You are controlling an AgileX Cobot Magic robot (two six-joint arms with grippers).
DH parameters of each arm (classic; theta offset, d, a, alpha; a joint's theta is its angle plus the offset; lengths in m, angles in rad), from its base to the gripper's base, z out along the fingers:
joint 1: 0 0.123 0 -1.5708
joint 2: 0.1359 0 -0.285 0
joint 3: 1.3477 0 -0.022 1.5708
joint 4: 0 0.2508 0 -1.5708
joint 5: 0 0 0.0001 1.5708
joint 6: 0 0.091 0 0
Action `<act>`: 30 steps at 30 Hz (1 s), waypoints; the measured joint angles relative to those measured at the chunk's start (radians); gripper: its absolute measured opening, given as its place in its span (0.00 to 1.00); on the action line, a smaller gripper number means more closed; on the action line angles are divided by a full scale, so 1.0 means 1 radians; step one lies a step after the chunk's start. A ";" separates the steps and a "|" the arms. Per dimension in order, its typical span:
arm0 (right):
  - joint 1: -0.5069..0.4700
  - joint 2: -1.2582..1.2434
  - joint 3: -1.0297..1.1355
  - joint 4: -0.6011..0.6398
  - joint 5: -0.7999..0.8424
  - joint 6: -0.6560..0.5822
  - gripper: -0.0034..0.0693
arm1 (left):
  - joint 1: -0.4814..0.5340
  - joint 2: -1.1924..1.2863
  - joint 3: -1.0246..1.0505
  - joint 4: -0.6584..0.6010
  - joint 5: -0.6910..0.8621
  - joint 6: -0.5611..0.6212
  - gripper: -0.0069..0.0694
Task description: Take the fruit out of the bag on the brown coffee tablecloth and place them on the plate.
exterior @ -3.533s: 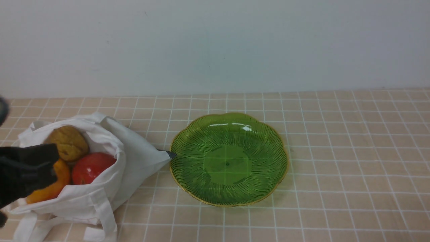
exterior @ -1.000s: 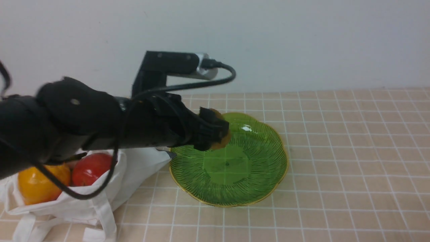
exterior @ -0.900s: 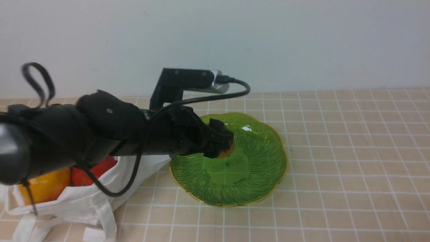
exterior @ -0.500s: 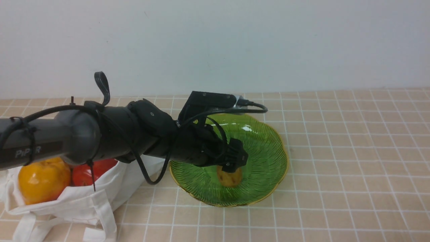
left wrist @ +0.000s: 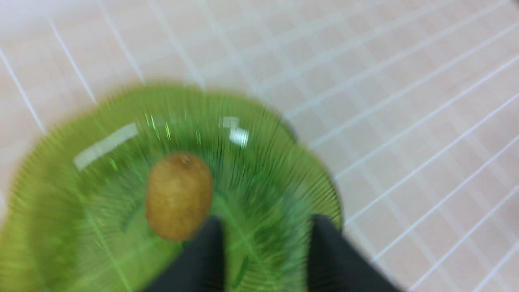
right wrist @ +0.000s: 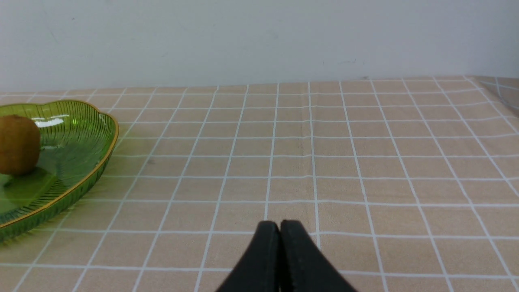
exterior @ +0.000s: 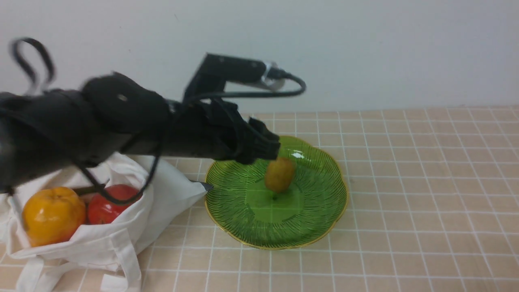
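Note:
A small brownish oval fruit (exterior: 279,174) (left wrist: 178,196) (right wrist: 16,144) lies free near the middle of the green plate (exterior: 320,219) (left wrist: 61,170) (right wrist: 85,154). My left gripper (exterior: 269,148) (left wrist: 267,227) hangs above the plate's back left, open, with nothing between its fingers. An orange-yellow fruit (exterior: 52,215) and a red fruit (exterior: 107,209) sit in the white bag (exterior: 121,239) at the left on the brown coffee tablecloth (exterior: 405,202). In the right wrist view my right gripper (right wrist: 279,227) is shut and empty, low over the cloth to the plate's right.
The bag's strap handles (exterior: 129,267) trail toward the front edge. A pale wall (exterior: 365,52) stands behind the table. Bare cloth stretches to the right of the plate.
The left gripper let go of the brownish fruit on the plate, then rose and drew back to the left. The fruit has shifted from the plate's front part toward its middle.

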 joint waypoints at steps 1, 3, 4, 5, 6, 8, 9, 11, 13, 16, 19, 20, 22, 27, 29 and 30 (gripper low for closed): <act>0.000 0.000 0.000 0.000 0.000 0.000 0.03 | 0.018 -0.118 0.000 0.050 0.041 -0.030 0.15; 0.000 0.000 0.000 0.000 0.000 0.000 0.03 | 0.029 -0.209 0.000 0.090 0.080 -0.061 0.11; 0.000 0.000 0.000 0.000 0.000 0.000 0.03 | 0.033 -0.246 0.000 0.108 0.096 -0.083 0.10; 0.000 0.000 0.000 0.000 0.000 0.000 0.03 | 0.039 -0.292 0.000 0.133 0.114 -0.107 0.09; 0.000 0.000 0.000 0.000 0.000 0.000 0.03 | 0.039 -0.300 0.000 0.139 0.116 -0.107 0.09; 0.000 0.000 0.000 0.000 0.000 0.000 0.03 | 0.046 -0.388 0.000 0.199 0.134 -0.166 0.08; 0.000 0.000 0.000 0.000 0.000 0.000 0.03 | 0.049 -0.423 0.000 0.238 0.137 -0.199 0.08; 0.000 0.000 0.000 0.000 0.000 0.000 0.03 | 0.049 -0.468 0.000 0.277 0.139 -0.231 0.08; 0.000 0.000 0.000 0.000 0.000 0.000 0.03 | 0.049 -0.522 0.001 0.340 0.142 -0.292 0.08; 0.000 0.000 0.000 0.000 0.000 0.000 0.03 | 0.049 -0.620 0.030 0.400 0.131 -0.394 0.08; 0.000 0.000 0.000 0.000 0.000 0.000 0.03 | 0.049 -0.702 0.100 0.410 0.090 -0.430 0.08; 0.000 0.000 0.000 0.000 0.000 0.000 0.03 | 0.049 -0.728 0.128 0.412 0.069 -0.438 0.08; 0.000 0.000 0.000 0.000 0.000 0.000 0.03 | 0.049 -0.761 0.165 0.413 0.053 -0.443 0.08; 0.000 0.000 0.000 0.000 0.000 0.000 0.03 | 0.049 -0.832 0.235 0.413 0.053 -0.446 0.08; 0.000 0.000 0.000 0.000 0.000 0.000 0.03 | 0.049 -0.841 0.237 0.414 0.053 -0.446 0.08; 0.000 0.000 0.000 0.000 0.000 0.000 0.03 | 0.049 -0.845 0.239 0.417 0.053 -0.446 0.08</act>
